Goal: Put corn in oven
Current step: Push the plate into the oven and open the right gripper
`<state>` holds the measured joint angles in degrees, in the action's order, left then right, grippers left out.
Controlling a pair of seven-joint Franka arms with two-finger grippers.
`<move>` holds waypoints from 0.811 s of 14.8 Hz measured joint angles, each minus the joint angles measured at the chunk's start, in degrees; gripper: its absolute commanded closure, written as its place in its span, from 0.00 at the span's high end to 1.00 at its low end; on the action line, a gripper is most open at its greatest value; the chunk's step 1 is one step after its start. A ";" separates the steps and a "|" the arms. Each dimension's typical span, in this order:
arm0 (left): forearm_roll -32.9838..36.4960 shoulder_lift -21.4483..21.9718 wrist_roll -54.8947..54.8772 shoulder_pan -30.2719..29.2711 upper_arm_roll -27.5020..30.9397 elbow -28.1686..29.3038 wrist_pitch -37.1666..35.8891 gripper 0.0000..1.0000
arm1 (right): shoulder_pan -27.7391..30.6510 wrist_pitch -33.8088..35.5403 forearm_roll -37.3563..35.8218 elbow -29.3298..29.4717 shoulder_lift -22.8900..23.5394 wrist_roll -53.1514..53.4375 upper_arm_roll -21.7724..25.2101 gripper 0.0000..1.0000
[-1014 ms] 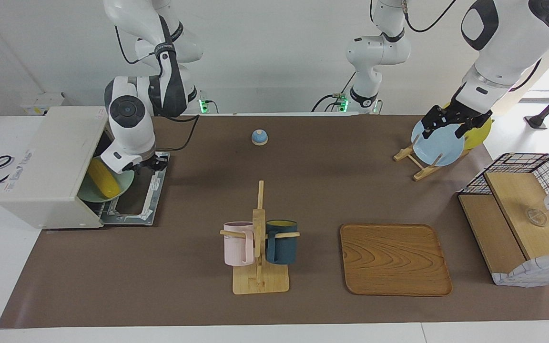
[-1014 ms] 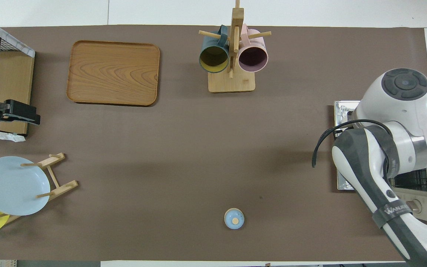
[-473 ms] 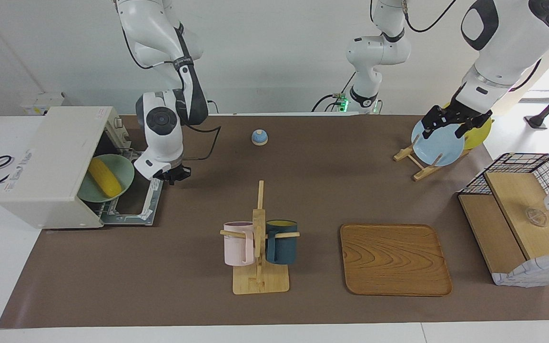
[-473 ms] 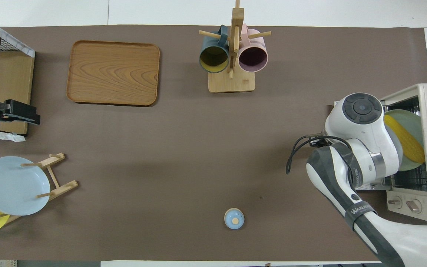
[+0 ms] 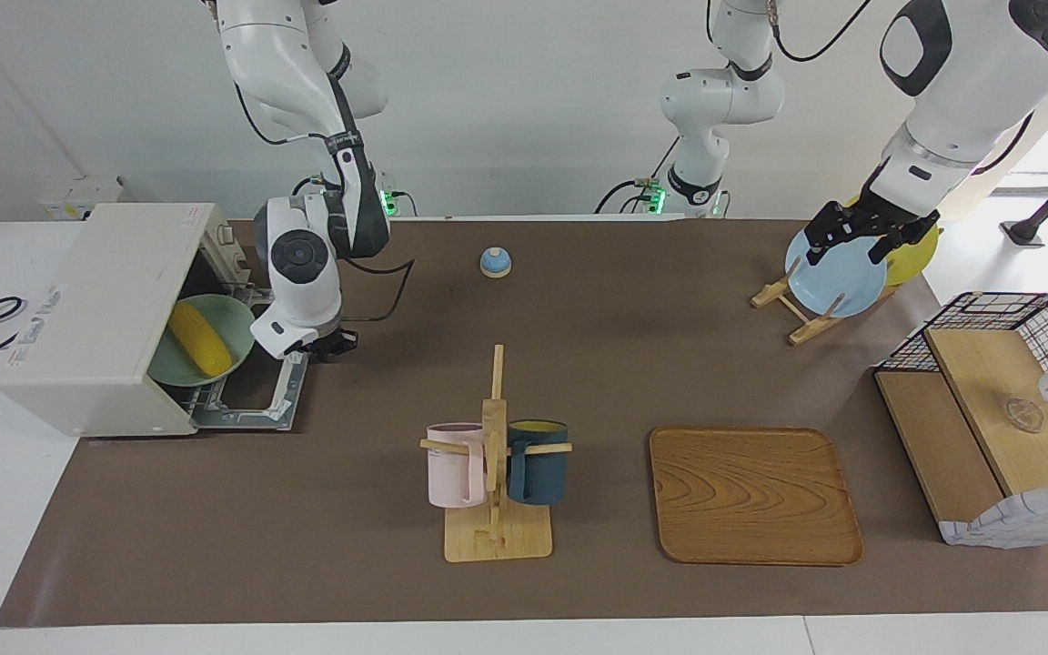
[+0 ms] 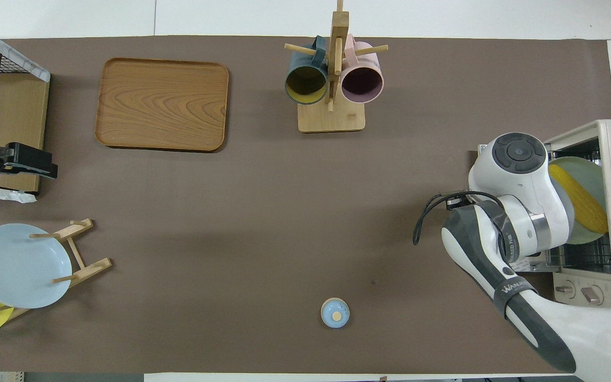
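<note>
- Corn (image 5: 196,339) is lying on a pale green plate (image 5: 233,320) w/ the plate sitting on the wire rack (image 5: 206,397) in the mouth of the toaster oven (image 5: 101,314), partly under its roof; the plate's edge is sticking out over the dropped door (image 5: 256,396).
- Oven is sitting at the right arm's end of the tabletop (image 5: 378,564), door lying open flat.
- Right tool (image 5: 328,344) is hanging just over the door's outer edge, beside the plate, not touching corn; fingertips are pinched together, holding nothing.
- Left tool (image 5: 861,238) is hovering off to the side of the light blue plate (image 5: 833,273) in the wooden plate rack (image 5: 783,309) at the left arm's end, jaws spread wide, nothing in them; that arm is waiting.
- Yellow plate (image 5: 915,255) is standing in the same rack, just beside the blue one.
- Mug tree (image 5: 494,455) w/ pink mug (image 5: 453,466) & dark blue mug (image 5: 538,461) is standing mid-tabletop, wooden tray (image 5: 751,496) beside it.
- Small blue lid (image 5: 495,262) is resting nearer the robots than the mug tree.
</note>
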<state>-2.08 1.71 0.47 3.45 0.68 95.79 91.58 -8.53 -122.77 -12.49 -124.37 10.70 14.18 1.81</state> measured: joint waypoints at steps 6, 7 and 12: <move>0.00 0.00 0.00 0.00 0.00 0.00 0.00 1.00 | -0.09 1.24 -3.69 0.03 0.05 0.00 -0.08 0.00; 0.00 0.00 0.00 0.00 0.00 0.00 0.00 1.00 | -0.10 1.51 -4.34 0.09 0.05 0.00 -0.29 0.00; 0.00 0.00 0.00 0.00 0.00 0.00 0.00 1.00 | -0.53 10.19 -6.61 4.51 -0.57 -0.58 -1.47 0.00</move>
<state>-2.08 1.71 0.47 3.45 0.68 95.79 91.58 -9.06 -112.58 -19.10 -119.86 10.14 13.60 0.34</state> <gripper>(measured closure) 0.000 0.991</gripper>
